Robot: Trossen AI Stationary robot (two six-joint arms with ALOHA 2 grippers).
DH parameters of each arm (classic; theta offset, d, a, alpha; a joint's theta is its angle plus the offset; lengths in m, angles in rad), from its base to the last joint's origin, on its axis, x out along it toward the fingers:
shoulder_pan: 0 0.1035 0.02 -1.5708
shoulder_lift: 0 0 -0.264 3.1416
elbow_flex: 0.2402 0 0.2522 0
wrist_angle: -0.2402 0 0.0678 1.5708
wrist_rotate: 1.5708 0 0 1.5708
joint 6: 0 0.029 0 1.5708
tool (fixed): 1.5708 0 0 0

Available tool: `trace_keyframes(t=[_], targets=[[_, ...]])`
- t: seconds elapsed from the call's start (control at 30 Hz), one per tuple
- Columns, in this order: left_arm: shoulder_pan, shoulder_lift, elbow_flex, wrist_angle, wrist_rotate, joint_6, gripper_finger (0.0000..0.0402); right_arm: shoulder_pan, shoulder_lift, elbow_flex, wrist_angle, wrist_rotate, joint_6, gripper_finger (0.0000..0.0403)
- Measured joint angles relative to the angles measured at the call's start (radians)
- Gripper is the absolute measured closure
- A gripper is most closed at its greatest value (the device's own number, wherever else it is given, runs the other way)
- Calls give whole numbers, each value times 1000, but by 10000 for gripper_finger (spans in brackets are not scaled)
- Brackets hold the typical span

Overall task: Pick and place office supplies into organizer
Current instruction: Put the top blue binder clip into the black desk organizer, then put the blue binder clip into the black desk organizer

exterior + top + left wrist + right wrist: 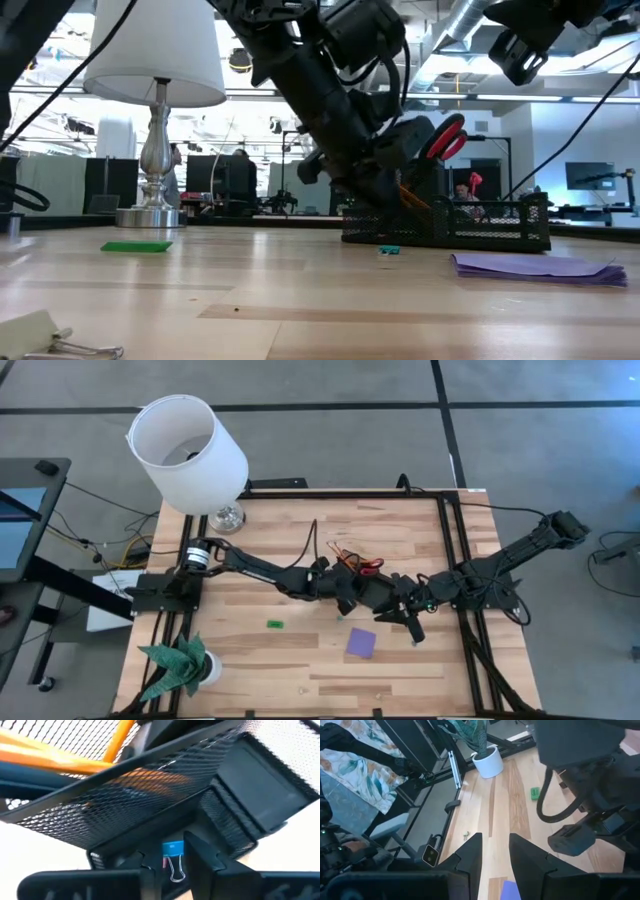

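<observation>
Far left on the wooden table (300,670) stood the paper plant (180,665) and the white lamp (187,442), both out of play. Next came a small green piece (275,624), loose on the boards and well apart from everything, waiting its turn.

Then the action: the left gripper (352,600) was down low at the organizer (470,225), and its wrist view showed a blue binder clip (173,859) sitting between its fingers (200,857), right at the mesh wall. It looked like the drop-off step, though whether the fingers were pinching the clip or had let go could not be told. The next move would likely call for clearing the rim and releasing over a compartment without nudging the tray.

Red-handled scissors (446,137) and orange pencils (60,757) already stood in the taller back section. The purple note pad (361,643) lay flat just in front of the organizer.

Rightmost, the right gripper (495,851) hung above the table with its fingers apart, empty.

Behind, an open workroom with desks and monitors; another binder clip (50,335) lay near the low camera.
</observation>
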Motion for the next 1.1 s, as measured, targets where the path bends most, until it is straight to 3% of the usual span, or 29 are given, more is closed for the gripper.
trace_keyframes(t=[0.4, 0.53, 0.77, 0.83, 0.93, 1.03, 1.1], targets=[[-2, 0, 8, -15, 1, 55, 270, 0, 0, 0, -1, 0, 0, 310], [-3, 0, 110, -147, 20, 98, 267, 0, 0, 0, -1, 0, -14, 310], [-62, 0, 362, -469, -62, 156, 273, 11, 0, 19, -15, -12, -89, 310], [-91, 0, 432, -587, -107, 183, 273, 38, -1, 35, -15, -17, -89, 310], [-130, -23, 513, -791, -276, 156, 273, 104, 0, 38, -38, -2, -88, 310], [-160, -96, 533, -981, -436, 51, 273, 191, -1, 50, -37, 88, -88, 310], [-182, -156, 533, -1126, -474, -57, 273, 256, -11, 53, -49, 176, -81, 310]])
